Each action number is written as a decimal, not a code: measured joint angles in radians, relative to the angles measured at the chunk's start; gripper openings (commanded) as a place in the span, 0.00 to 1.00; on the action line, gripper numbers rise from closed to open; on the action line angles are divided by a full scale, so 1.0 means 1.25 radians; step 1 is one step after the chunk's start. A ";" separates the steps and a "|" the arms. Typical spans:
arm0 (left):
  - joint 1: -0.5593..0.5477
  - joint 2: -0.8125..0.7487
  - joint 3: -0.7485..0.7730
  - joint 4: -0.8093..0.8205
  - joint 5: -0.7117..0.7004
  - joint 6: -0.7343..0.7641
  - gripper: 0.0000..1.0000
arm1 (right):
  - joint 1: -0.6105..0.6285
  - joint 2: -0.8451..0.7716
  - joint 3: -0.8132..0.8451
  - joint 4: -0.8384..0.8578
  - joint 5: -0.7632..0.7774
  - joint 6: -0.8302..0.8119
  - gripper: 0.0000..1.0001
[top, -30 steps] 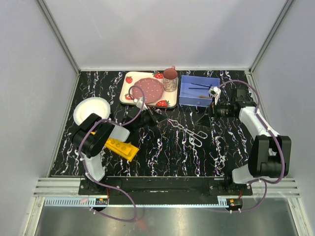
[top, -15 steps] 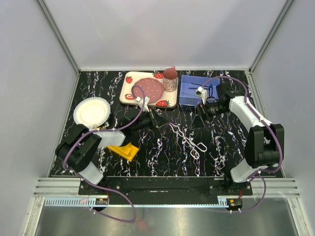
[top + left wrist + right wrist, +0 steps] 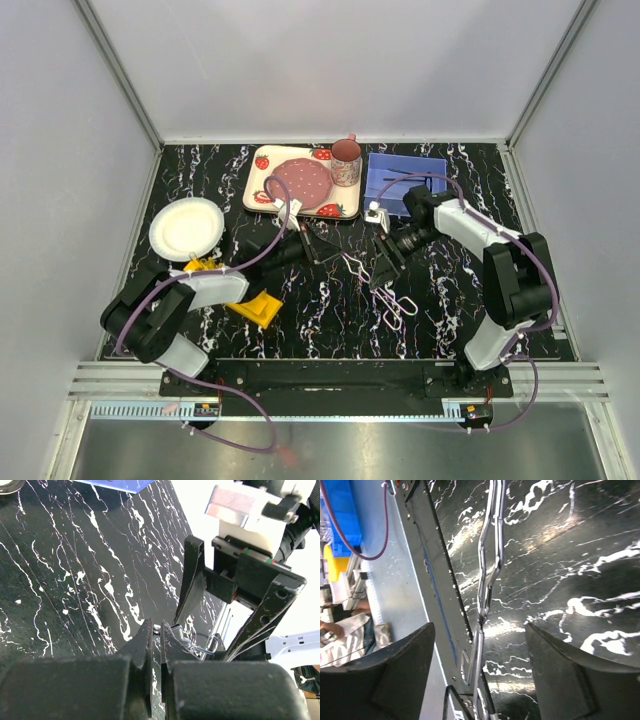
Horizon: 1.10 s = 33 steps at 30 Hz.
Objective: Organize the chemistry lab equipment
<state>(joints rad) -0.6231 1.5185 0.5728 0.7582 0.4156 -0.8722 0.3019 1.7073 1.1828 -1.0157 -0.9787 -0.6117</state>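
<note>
Left claw (image 3: 156,630) is pressed together at the tip end of the thin wire tongs (image 3: 398,298) in the middle of the desk; we cannot confirm a pinch. Right claw (image 3: 479,625) is spread, straddling the tongs. We see a slim stick (image 3: 395,175) in the blue bin (image 3: 385,195) at the far edge. The left arm hides part of the yellow rack (image 3: 258,307).

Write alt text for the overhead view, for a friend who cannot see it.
On a black marbled table, the left gripper is shut on one end of wire tongs while the right gripper hangs open over them. A strawberry tray, blue bin, white plate and yellow rack lie around.
</note>
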 measured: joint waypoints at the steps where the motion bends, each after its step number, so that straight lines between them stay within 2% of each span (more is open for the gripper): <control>1: 0.000 -0.004 -0.003 0.000 -0.002 -0.001 0.00 | 0.009 0.005 -0.002 -0.002 -0.003 0.001 0.69; 4: -0.001 -0.016 -0.010 0.000 -0.006 -0.003 0.00 | 0.036 0.022 -0.001 -0.003 -0.015 0.006 0.48; 6: -0.001 -0.024 -0.010 0.000 -0.012 -0.003 0.00 | 0.046 0.035 -0.001 -0.005 -0.022 0.009 0.22; 8: -0.002 -0.033 -0.011 -0.001 -0.020 -0.003 0.00 | 0.052 0.047 -0.001 -0.008 -0.028 0.007 0.11; 9: -0.002 -0.040 -0.012 0.000 -0.025 -0.003 0.00 | 0.052 0.052 0.000 -0.012 -0.029 0.012 0.01; 12: -0.003 -0.057 -0.019 -0.001 -0.037 -0.003 0.01 | 0.052 0.061 0.003 -0.021 -0.045 0.017 0.00; 14: -0.004 -0.065 -0.022 -0.002 -0.043 -0.002 0.14 | 0.052 0.061 0.007 -0.026 -0.050 0.017 0.00; 15: -0.004 -0.071 -0.022 -0.007 -0.047 -0.002 0.32 | 0.052 0.061 0.011 -0.027 -0.051 0.016 0.00; 16: -0.004 -0.078 -0.022 -0.012 -0.052 0.000 0.38 | 0.052 0.061 0.015 -0.027 -0.050 0.013 0.00; 18: -0.004 -0.099 -0.022 -0.033 -0.066 0.005 0.62 | 0.052 0.060 0.026 -0.031 -0.039 0.010 0.00; 20: -0.004 -0.139 -0.022 -0.077 -0.091 0.012 0.71 | 0.051 0.058 0.040 -0.036 -0.015 0.008 0.00; 21: -0.002 -0.164 -0.021 -0.104 -0.106 0.022 0.79 | 0.049 0.056 0.053 -0.041 0.002 0.007 0.00; 23: 0.002 -0.211 -0.017 -0.157 -0.134 0.042 0.86 | 0.043 0.049 0.073 -0.045 0.028 0.005 0.00; 25: 0.010 -0.266 -0.009 -0.215 -0.164 0.067 0.96 | 0.027 0.042 0.107 -0.052 0.059 0.002 0.00; 26: 0.016 -0.295 -0.003 -0.249 -0.183 0.081 0.99 | 0.015 0.041 0.126 -0.055 0.074 -0.002 0.00; 33: 0.051 -0.442 0.029 -0.401 -0.256 0.159 0.99 | -0.088 0.058 0.301 -0.078 0.240 -0.048 0.00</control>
<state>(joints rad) -0.5594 0.9657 0.6090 0.2565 0.0952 -0.6739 0.1917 1.7798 1.5593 -1.1137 -0.6792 -0.6716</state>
